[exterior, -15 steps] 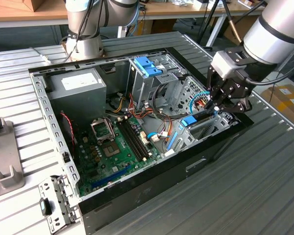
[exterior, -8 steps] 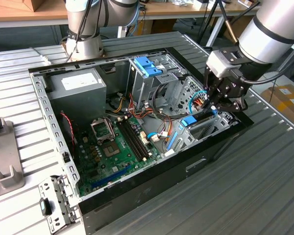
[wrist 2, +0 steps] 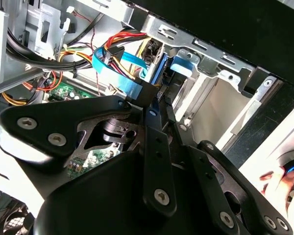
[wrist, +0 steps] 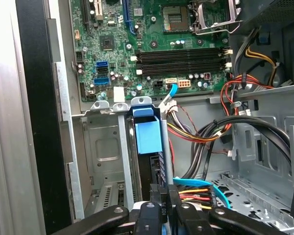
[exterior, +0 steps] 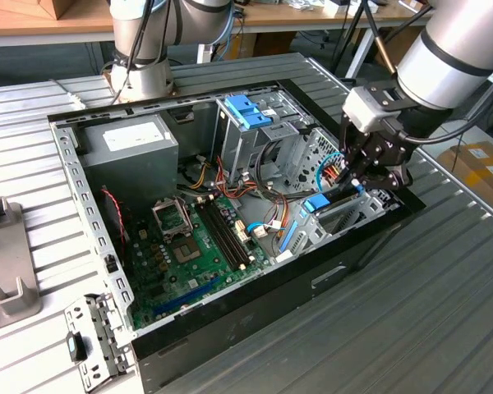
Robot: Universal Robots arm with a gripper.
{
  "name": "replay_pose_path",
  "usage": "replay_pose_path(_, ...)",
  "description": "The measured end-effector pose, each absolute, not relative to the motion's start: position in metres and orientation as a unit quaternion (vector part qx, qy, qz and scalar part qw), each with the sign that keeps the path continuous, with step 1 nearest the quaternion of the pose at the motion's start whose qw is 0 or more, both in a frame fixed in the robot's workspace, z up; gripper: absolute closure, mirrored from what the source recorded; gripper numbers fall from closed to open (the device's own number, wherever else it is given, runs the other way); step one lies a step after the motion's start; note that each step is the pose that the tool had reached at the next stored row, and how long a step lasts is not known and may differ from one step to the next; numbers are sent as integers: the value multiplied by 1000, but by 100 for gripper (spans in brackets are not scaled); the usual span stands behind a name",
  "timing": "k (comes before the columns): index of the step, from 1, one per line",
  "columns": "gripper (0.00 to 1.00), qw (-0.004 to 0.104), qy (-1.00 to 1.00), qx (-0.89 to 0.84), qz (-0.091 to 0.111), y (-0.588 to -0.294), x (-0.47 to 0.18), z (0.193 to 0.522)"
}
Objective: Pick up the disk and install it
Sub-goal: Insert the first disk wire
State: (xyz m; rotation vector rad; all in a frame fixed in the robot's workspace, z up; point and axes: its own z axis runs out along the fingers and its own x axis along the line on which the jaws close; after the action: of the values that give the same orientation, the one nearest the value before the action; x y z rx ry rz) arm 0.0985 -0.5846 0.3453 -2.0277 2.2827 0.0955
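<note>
Seen in the exterior view at about 3 o'clock of the open computer case (exterior: 230, 205) on the ribbed counter (exterior: 444, 312): gripper (exterior: 355, 182) lowered into the drive bay, clenched on the disk (exterior: 316, 203), blue end tab pointing toward the green motherboard (exterior: 193, 246). In the first wrist view, disk (wrist: 148, 147) standing on edge in a metal bay slot, blue tab toward 12 o'clock, gripper (wrist: 161, 208) closed on its near end. Red, yellow and black cables (wrist: 206, 132) just beside, at 3 o'clock.
</note>
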Motion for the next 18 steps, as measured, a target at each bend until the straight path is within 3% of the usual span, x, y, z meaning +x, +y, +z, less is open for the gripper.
replay_pose_path(18, 82, 43, 744, -666, 31, -585, 100, 343)
